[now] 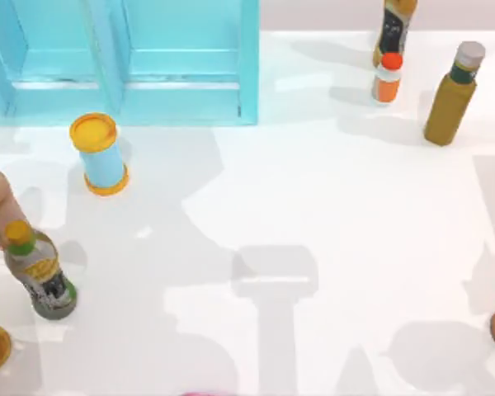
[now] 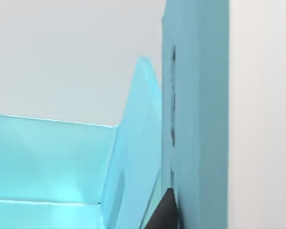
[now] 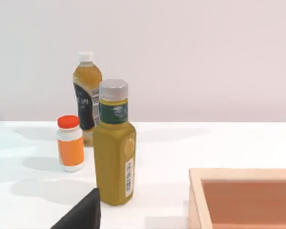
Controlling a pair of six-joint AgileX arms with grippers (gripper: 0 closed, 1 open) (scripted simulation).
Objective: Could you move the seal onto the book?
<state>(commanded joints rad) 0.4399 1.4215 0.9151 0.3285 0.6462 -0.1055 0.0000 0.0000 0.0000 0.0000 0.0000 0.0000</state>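
A matte black, pointed fingertip (image 2: 166, 212) shows on the left arm, and the right arm's fingertip (image 3: 83, 213) is a similar black wedge with flat, unmarked faces.

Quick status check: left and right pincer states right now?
Left pincer: cannot be told; a dark tip sits against the light-blue cabinet.
Right pincer: cannot be told; a dark tip sits near the olive bottle.
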